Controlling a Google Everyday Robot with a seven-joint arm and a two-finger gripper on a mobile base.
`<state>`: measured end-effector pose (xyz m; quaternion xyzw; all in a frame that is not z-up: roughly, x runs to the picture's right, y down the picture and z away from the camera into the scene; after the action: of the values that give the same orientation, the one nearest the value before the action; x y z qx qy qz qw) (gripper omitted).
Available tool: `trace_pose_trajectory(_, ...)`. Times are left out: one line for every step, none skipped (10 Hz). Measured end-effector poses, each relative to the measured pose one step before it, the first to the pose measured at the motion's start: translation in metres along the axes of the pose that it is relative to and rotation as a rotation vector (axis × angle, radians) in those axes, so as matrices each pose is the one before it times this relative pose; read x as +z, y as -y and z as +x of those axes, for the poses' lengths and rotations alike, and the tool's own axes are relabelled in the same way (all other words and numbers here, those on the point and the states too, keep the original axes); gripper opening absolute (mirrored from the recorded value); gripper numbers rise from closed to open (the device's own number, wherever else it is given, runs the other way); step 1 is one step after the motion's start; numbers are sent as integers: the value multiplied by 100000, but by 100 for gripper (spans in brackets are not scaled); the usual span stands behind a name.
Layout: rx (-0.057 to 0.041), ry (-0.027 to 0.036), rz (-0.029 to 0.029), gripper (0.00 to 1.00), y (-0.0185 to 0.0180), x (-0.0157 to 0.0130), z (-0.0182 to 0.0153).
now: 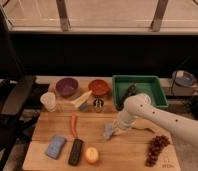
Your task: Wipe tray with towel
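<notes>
The green tray stands at the back right of the wooden table, with a dark object lying inside it. The pale grey-blue towel lies bunched on the table in front of the tray's left end. My white arm reaches in from the right and angles down. Its gripper is at the towel's upper right edge, shut on the cloth. The fingertips are partly hidden by the wrist.
A purple bowl, an orange bowl, a white cup, a yellow item and a small can stand at the back left. In front lie a red chili, blue sponge, dark bar, orange fruit and grapes.
</notes>
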<state>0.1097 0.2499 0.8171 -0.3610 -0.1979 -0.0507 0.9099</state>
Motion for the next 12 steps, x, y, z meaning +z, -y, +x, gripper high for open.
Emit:
trace_pose_trajectory(-34,-211,188,0,-32,-136,11)
trace_pose_trajectory(153,-531,3074,0,487,-966,-97)
trace_pose_trajectory(249,-294,2851,0,622,-1024,-91)
trace_pose_trajectory(510,-180,2889,0,739,-1350,-188)
trace_pose_trajectory(1885,-645,4537,0,1378,-3040,-75)
trace_pose_trajectory(991,-871,2326,0,914,-2046,-25)
trace_pose_trajectory(806,-1059,2330,0,1050,-1977,-56)
trace_pose_trajectory(1174,-1946,3601,0,1878,-2930,67)
trace_pose_trajectory(1415,-2161,3265,0,2021,-2590,486)
trace_pose_trajectory(1701,-1814,2479,0,2237,-2239,589)
trace_pose_trajectory(1631,-753,1267,0,2235,-1836,544)
trace_pose_trajectory(1370,-439,1216,0,1484,-1407,465)
